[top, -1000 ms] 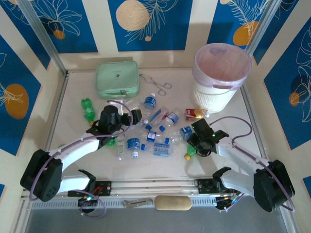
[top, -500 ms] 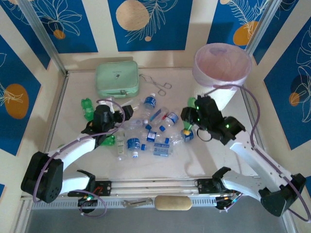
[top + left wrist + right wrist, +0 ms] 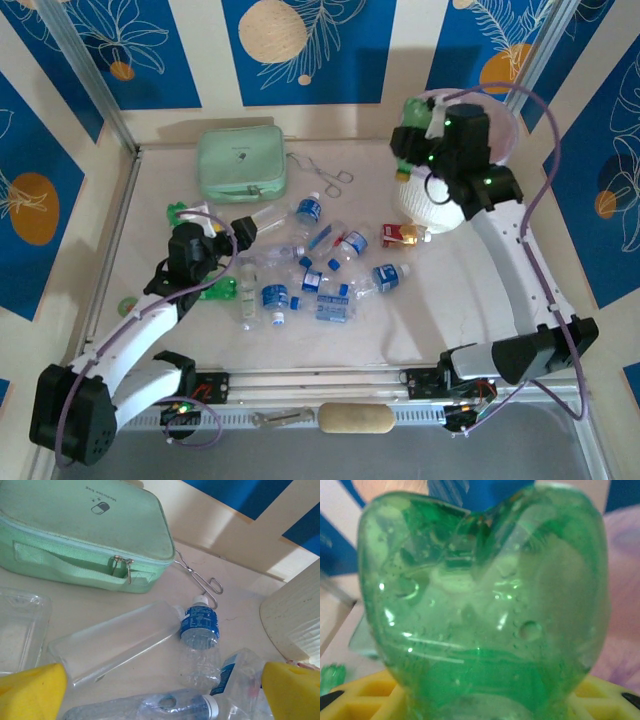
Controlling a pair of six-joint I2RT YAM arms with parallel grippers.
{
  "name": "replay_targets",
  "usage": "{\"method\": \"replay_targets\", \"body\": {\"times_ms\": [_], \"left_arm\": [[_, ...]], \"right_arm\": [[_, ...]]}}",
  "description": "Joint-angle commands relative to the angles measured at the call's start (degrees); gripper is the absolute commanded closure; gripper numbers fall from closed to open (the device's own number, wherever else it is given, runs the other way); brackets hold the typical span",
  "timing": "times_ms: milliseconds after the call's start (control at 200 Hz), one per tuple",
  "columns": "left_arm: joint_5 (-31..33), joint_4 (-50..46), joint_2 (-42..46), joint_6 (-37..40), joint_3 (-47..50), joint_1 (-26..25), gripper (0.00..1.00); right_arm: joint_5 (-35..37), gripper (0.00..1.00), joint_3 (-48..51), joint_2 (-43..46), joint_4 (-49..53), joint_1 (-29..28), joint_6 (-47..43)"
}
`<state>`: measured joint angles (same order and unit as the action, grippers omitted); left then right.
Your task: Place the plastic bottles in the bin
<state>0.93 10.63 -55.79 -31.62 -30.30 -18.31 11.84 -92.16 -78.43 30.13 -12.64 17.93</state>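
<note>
Bottle [image 3: 485,605], translucent green, lobed, clamped in right end effector [image 3: 421,128]; left end effector [image 3: 160,690] apart.

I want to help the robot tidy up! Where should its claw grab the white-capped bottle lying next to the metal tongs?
Probably around the blue label of the white-capped bottle, coming straight down from above. It lies on its side, so its round middle would fit between the open left claw's fingers, one each side. A clear flat container crowds the cap end.
</note>
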Motion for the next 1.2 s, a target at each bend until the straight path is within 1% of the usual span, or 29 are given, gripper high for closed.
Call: {"method": "replay_targets", "body": {"times_ms": [0,155,325,450,685,800,930,1195], "left_arm": [[-3.5,-1.7,1.0,2.1,-0.3,0.6,0.01],[-8.4,-2.1,0.2,2.5,-1.6,0.7,0.01],[-10.9,-2.4,-0.1,2.6,-1.7,0.7,0.01],[-11.5,-2.4,-0.3,2.7,-1.7,0.7,0.01],[-11.1,-2.6,-0.8,3.2,-2.3,0.9,0.01],[-10.8,-2.5,-1.2,3.1,-2.3,0.9,0.01],[-10.7,-2.5,-1.9,3.1,-2.5,0.9,0.01],[-10.6,-4.3,-2.8,3.5,-3.6,1.0,0.01]], "right_arm": [[-2.3,0.59,-3.2,-2.4,-5.4,4.7,-3.3],[-2.0,0.59,-7.6,-8.6,-6.5,11.3,-2.8],[-2.3,0.59,-11.0,-15.4,-5.4,15.4,-3.1],[-3.4,0.58,-13.4,-20.2,-2.7,16.8,-3.3],[-4.3,0.54,-20.9,-27.9,4.9,17.0,-4.7],[-4.5,0.47,-22.5,-29.1,6.2,17.0,-4.5],[-4.5,0.33,-23.9,-29.0,6.6,16.9,-4.4],[-3.7,0.12,-28.8,-28.0,8.1,15.8,-5.3]]}}
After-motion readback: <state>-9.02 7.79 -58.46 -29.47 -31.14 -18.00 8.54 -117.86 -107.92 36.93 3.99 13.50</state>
